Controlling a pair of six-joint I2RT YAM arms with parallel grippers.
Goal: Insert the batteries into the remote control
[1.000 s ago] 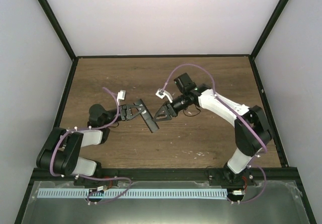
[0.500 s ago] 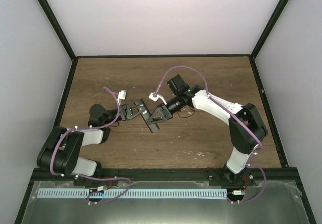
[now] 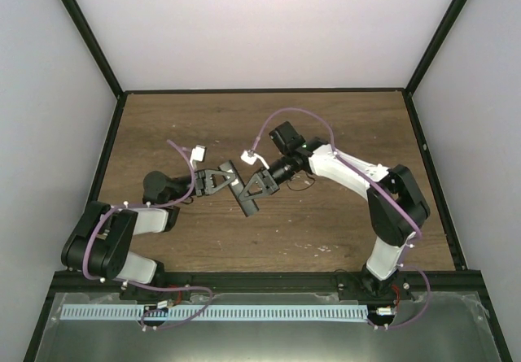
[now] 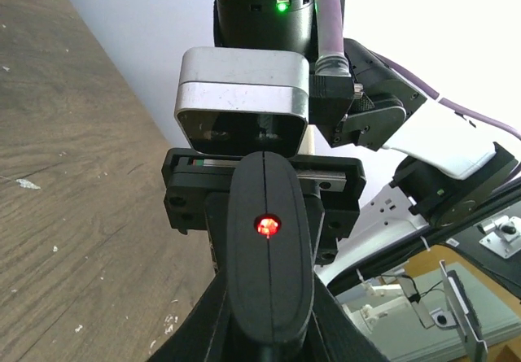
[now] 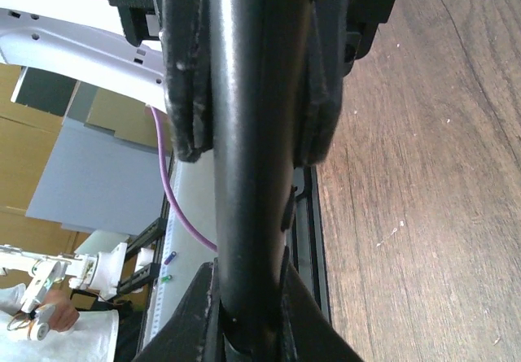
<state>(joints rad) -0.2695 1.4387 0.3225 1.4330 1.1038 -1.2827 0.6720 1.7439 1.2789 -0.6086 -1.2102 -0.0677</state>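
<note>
The remote control (image 3: 240, 188) is a slim black bar held off the table between both grippers. My left gripper (image 3: 225, 181) is shut on its left side. In the left wrist view the remote's end (image 4: 269, 248) faces the camera with a red light lit, clamped in the left gripper (image 4: 273, 301). My right gripper (image 3: 251, 186) meets it from the right. In the right wrist view the right gripper (image 5: 244, 301) has its fingers (image 5: 189, 317) pressed on both sides of the remote (image 5: 244, 150). The batteries are out of view.
White specks of debris (image 3: 322, 248) lie on the wooden table (image 3: 342, 126) near the right arm's base. Black frame rails (image 3: 260, 92) and white walls border the table on three sides. A black rail (image 5: 313, 240) runs along the table's near edge.
My right gripper has moved left from beside the remote until its fingers are on the bar. The left gripper and the remote have barely moved.
</note>
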